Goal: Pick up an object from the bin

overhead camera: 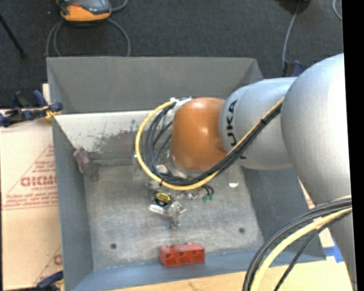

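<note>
**While reaching into the bin [107,231], gripper [172,214] low beyond red brick [183,254]**

Camera view: the gripper hangs close to the floor, a little inward from the brick and apart from it. Whether it is wide, narrow or holding anything cannot be told. A small yellow-black bit [161,198] lies just past the gripper from the brick. A purple lump [83,159] sits well up-left of the brick.

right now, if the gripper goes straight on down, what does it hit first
Probably bare bin floor; the gripper points down at it. The red brick lies off that line, though depth is unclear.
</note>
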`<state>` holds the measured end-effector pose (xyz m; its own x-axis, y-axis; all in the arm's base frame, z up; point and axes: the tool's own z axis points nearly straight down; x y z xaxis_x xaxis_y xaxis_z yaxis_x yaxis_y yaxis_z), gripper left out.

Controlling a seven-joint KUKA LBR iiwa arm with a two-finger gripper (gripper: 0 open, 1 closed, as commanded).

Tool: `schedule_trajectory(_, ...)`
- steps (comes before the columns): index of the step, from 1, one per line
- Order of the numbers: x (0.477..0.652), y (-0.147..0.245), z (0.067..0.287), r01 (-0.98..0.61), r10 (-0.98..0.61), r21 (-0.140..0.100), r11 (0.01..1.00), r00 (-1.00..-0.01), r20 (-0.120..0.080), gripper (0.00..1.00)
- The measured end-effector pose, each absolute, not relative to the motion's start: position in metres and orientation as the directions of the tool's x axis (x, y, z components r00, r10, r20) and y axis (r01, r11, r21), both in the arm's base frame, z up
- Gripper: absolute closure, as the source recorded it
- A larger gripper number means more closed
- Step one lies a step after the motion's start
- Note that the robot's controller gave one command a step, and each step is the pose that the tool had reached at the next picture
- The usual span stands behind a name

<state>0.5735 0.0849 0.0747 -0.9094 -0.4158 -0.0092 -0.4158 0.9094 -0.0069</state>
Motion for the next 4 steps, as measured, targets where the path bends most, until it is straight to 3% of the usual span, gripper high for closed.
schedule_trajectory(1,0.575,0.087,0.077,-0.414,-0.414,-0.005,0.910,-0.910,-0.017,1.00)
schedule_trajectory(2,0.591,0.068,0.141,-0.166,-0.166,0.000,0.986,-0.986,-0.009,1.00)
schedule_trajectory(3,0.589,0.068,0.139,-0.166,-0.166,0.000,0.986,-0.986,-0.005,0.00)
schedule_trajectory(4,0.600,0.038,0.083,-0.430,-0.430,-0.001,0.903,-0.903,0.001,0.00)
